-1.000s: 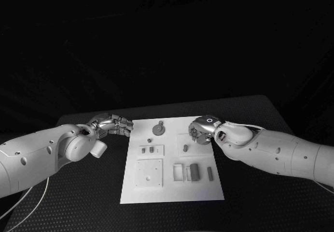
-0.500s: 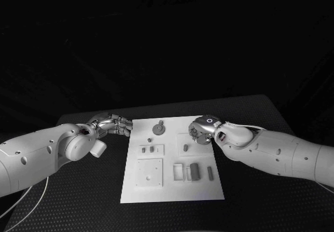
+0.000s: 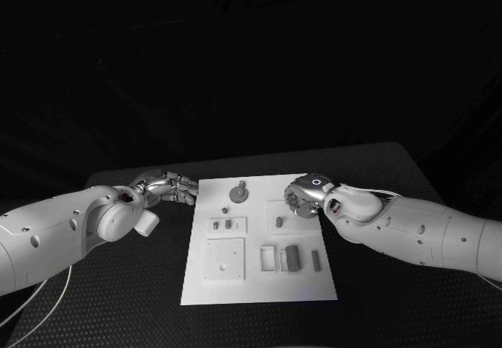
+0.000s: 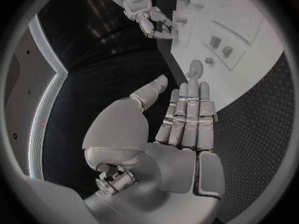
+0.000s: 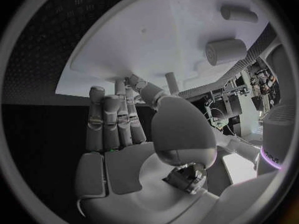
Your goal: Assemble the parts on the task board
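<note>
White task board lies mid-tabletop; my left robot hand waits empty, fingers straight, beside it, my right robot hand curled in a pinch over its edge.

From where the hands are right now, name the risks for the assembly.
1. The right hand hovers over the task board edge near small loose parts; a sweep might scatter them.
2. The left hand, fingers straight, sits beside the board near the gear and could nudge the board.
</note>
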Controlling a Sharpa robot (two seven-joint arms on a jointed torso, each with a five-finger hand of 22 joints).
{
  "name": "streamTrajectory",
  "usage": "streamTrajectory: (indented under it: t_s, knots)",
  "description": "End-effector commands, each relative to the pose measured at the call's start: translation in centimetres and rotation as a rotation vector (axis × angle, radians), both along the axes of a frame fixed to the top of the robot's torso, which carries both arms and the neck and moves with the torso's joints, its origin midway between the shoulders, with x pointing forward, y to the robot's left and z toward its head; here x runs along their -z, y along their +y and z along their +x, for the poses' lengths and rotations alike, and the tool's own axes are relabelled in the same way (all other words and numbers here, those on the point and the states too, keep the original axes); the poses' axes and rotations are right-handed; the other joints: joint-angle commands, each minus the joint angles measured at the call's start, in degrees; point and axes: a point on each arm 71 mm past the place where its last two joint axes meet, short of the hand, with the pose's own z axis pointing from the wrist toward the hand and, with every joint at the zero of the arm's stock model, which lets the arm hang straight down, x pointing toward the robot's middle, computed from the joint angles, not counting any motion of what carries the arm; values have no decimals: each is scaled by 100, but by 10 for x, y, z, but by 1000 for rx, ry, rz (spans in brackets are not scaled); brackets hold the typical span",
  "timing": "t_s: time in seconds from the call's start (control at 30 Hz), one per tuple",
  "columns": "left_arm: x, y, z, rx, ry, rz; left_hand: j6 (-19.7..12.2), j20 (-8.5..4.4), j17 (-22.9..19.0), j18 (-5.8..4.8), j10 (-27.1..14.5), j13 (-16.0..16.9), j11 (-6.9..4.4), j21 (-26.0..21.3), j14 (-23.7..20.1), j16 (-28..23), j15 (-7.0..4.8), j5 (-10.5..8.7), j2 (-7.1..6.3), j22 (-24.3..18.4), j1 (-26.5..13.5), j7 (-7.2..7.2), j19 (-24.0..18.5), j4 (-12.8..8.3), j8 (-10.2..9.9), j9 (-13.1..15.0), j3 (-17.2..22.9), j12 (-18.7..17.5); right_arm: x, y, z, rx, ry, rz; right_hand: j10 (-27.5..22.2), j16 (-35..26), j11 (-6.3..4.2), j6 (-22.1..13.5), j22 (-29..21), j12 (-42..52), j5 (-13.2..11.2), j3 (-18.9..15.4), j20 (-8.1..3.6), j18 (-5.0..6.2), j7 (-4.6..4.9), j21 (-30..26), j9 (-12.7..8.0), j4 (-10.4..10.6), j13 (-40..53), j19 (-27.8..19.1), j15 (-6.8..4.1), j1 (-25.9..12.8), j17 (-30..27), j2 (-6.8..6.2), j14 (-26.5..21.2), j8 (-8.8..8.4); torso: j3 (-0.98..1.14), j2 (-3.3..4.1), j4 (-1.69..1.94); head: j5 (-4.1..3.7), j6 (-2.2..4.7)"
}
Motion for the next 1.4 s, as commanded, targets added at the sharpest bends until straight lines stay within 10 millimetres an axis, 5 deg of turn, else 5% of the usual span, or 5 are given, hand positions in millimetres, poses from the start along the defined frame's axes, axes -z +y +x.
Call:
streamTrajectory:
  t_s: [0.03,1.0,1.4]
  knots:
    - [-1,0,0,3,-7,0,-37,23,8,18,-40,-6,4,6,0,-33,37,24,-33,-9,-43,8,-20,8,-40,-7,-33,-16,5,-2,-2,-1,23,-13,47,20,6,32,93,16,13,-3,-13,134,-6,31,11,-12,47,22,-48,51,10,-15,10,26,1,1,0,-1,1]
    - [-1,4,2,-9,-6,6,-62,25,48,18,-72,-22,16,8,7,-63,37,25,-39,-28,-65,18,-17,19,-46,-8,-40,-14,-29,1,1,2,44,58,69,26,-3,45,98,11,14,-16,-21,134,-11,40,18,-10,67,40,-57,43,32,-19,21,36,-2,1,2,8,-10]
    - [-1,4,3,-16,-9,8,-69,24,61,19,-82,-27,20,8,9,-72,37,25,-40,-33,-71,21,-16,21,-47,-8,-41,-14,-51,41,-15,-104,6,309,68,20,-4,41,98,4,16,-14,-22,135,-10,38,19,-10,72,42,-58,39,37,-7,17,34,-10,-1,9,122,-3]
